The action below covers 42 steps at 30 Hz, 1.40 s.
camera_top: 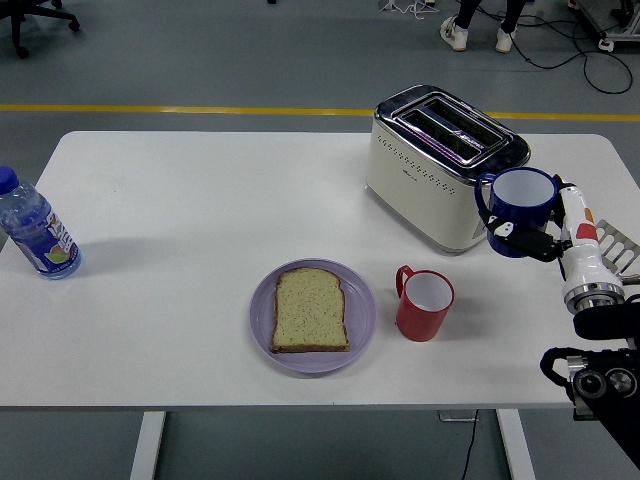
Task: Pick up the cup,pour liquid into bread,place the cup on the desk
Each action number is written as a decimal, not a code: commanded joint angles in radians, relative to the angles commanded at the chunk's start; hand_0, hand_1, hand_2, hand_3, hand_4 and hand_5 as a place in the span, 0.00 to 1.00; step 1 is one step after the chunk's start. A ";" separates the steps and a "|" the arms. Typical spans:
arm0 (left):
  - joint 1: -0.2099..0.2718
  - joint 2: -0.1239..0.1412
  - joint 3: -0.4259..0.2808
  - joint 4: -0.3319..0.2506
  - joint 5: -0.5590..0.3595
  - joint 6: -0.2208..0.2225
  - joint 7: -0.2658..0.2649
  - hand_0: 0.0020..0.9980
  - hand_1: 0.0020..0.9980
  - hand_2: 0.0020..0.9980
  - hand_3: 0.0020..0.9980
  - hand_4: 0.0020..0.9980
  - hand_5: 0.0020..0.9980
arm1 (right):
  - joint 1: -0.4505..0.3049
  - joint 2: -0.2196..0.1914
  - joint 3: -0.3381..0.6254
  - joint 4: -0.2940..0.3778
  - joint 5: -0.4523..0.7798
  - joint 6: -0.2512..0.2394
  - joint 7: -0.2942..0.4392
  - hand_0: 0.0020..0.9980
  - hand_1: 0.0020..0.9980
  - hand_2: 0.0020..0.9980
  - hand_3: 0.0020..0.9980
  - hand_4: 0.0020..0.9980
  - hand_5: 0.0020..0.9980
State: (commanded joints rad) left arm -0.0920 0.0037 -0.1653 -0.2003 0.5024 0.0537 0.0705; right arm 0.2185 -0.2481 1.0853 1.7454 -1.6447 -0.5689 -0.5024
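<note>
Closest to you, the tabletop [150, 330] runs bare along its near edge, with clear white surface across the whole left-centre stretch. Your right arm comes in from the lower right corner, and your right hand [535, 235] is wrapped around the blue cup [522, 198], holding it upright and lifted near the right edge, mouth up, just beside the toaster. Your left hand is out of sight. In the middle of the tabletop the slice of bread [311, 310] lies flat on a lilac plate [262, 318], a little back from the near edge. Just to its right stands a red cup [425, 303], upright, white inside, handle toward the plate; a narrow gap separates the two. Far left, near that edge, a blue-capped bottle [38, 228] stands well apart from everything; its label is too small to read. Further back on the right sits the cream toaster [435, 165], slots up, any marking on its side unreadable. Beyond the far edge, a yellow floor line [180, 108] crosses the grey floor.
</note>
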 joint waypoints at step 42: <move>-0.013 0.005 -0.012 0.001 -0.014 0.001 0.001 0.64 0.65 0.66 0.55 0.32 0.84 | 0.711 -0.110 -0.891 -0.163 -0.485 0.423 -0.143 0.41 0.41 0.54 0.56 0.59 0.00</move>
State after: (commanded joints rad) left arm -0.1049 0.0084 -0.1774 -0.1997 0.4884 0.0543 0.0714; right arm 0.9297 -0.3585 0.1940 1.5825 -2.1294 -0.1458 -0.6454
